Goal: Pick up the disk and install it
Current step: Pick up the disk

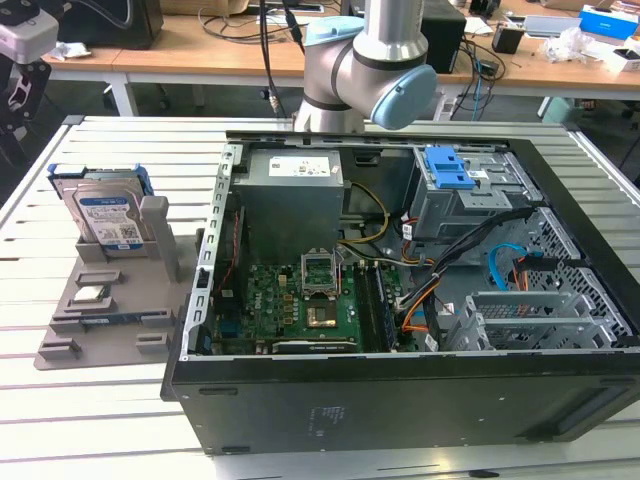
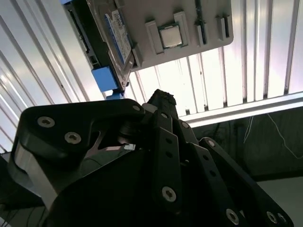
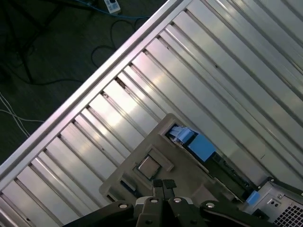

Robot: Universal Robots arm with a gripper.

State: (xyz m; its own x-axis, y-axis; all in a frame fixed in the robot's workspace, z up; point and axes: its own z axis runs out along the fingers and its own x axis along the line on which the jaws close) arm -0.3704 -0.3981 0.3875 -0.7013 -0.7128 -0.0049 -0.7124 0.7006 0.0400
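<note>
The disk (image 1: 105,215) stands upright on its edge in a grey holder (image 1: 100,330) on the slatted table, at the exterior view's left beside the open computer case. It is silver-grey with a blue-and-white label and a blue frame. In both wrist views I look down on the disk (image 2: 118,38) (image 3: 201,146) from well above. My gripper (image 3: 164,183) (image 2: 161,97) hangs high over the holder, its black fingers pressed together with nothing between them, apart from the disk. The arm (image 1: 370,70) rises behind the case.
The open black computer case (image 1: 400,400) lies on its side with motherboard, cables and a drive cage with a blue latch (image 1: 450,170). A small square silver chip (image 1: 90,294) (image 2: 171,36) (image 3: 149,166) rests in the holder. The table edge (image 3: 85,90) drops to a floor with cables.
</note>
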